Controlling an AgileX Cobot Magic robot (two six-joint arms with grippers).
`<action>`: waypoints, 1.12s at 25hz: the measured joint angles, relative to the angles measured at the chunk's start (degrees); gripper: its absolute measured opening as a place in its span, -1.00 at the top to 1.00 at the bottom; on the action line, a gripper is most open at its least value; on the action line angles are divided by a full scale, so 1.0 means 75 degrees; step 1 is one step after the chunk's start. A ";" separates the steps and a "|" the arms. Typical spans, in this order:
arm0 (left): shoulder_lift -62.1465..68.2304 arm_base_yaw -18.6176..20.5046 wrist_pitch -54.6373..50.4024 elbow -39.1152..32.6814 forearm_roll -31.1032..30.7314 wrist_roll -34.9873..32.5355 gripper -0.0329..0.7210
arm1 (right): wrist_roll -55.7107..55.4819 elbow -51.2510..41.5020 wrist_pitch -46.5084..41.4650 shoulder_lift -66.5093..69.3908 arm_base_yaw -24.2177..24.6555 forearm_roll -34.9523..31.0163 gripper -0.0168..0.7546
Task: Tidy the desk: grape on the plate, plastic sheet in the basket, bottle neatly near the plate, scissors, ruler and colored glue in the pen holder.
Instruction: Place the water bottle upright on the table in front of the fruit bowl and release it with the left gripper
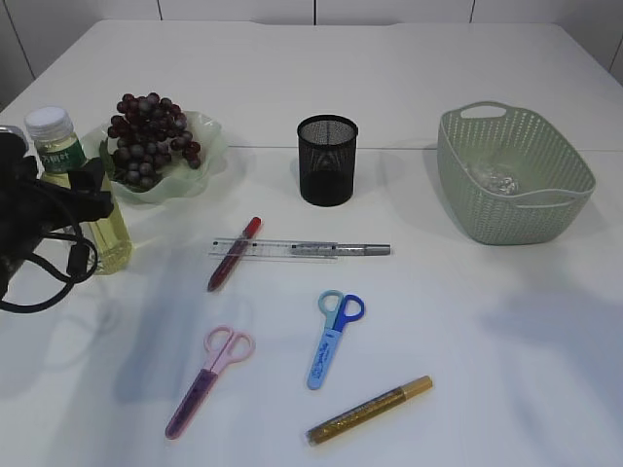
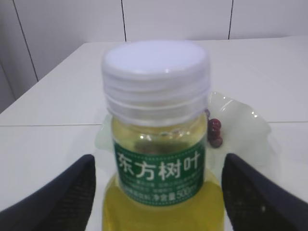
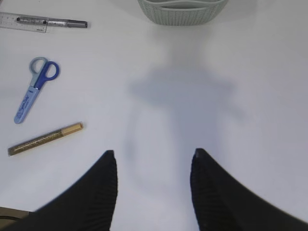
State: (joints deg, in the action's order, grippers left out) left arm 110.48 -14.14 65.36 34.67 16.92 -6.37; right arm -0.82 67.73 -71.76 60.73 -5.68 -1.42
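Bottle (image 1: pixel 78 190): upright just left of the plate (image 1: pixel 209 136), white cap on, yellow liquid inside.
Left gripper (image 2: pixel 159 192): jaws spread either side of the bottle, a gap showing on both sides in the wrist view; released, not squeezing.
Grapes (image 1: pixel 148 141): on the plate.
Pen holder (image 1: pixel 327 160): right of the plate, apparently empty.
Ruler (image 1: pixel 277 249): flat in front of the pen holder, a red glue pen (image 1: pixel 234 253) lying across it and a silver pen (image 1: pixel 352 249) lying along it.
Scissors: blue pair (image 1: pixel 333 336) and pink pair (image 1: pixel 206 381) nearer the camera than the ruler; gold glue pen (image 1: pixel 370 411) nearest.
Basket (image 1: pixel 565 209): far right of the plate, something clear and crumpled inside, probably the sheet.
Right gripper (image 3: pixel 154 187): hanging parted over bare table, holding nothing.
Risk: a finger clipping the tall bottle as the arm backs off could tip it into the plate and scatter grapes.
Risk: the pens touching the ruler may drag or roll when the ruler is lifted.
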 joint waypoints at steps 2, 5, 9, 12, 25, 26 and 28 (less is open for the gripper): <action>-0.0014 0.0000 0.0000 0.0000 0.0015 0.0000 -0.65 | 0.0000 0.0000 0.0000 0.0000 0.0000 0.0000 -0.08; -0.0014 0.0000 0.0000 0.0000 0.0026 -0.0003 -0.65 | 0.0000 0.0000 0.0000 0.0000 0.0000 0.0000 -0.08; -0.0028 0.0000 0.0000 0.0000 0.0050 -0.0003 -0.65 | 0.0000 0.0000 0.0000 0.0000 0.0000 0.0000 -0.08; -0.0167 0.0000 -0.0039 0.0000 0.0190 -0.0003 -0.65 | 0.0000 0.0000 0.0000 0.0000 0.0000 0.0000 -0.08; -0.0970 0.0000 -0.0061 0.0000 0.0134 -0.0003 -0.65 | 0.0000 0.0000 0.0000 0.0000 0.0000 0.0000 -0.08; -0.1071 0.0000 -0.0107 0.0000 0.0122 -0.0003 -0.65 | 0.0000 0.0000 0.0000 0.0000 0.0000 0.0000 -0.08; -0.1283 0.0000 -0.0244 0.0000 0.0096 -0.0003 -0.65 | 0.0000 0.0000 0.0000 0.0000 0.0000 0.0000 -0.08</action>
State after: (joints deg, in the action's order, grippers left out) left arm 100.85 -14.14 63.53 34.67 17.64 -6.40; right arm -0.82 67.73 -71.76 60.73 -5.68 -1.42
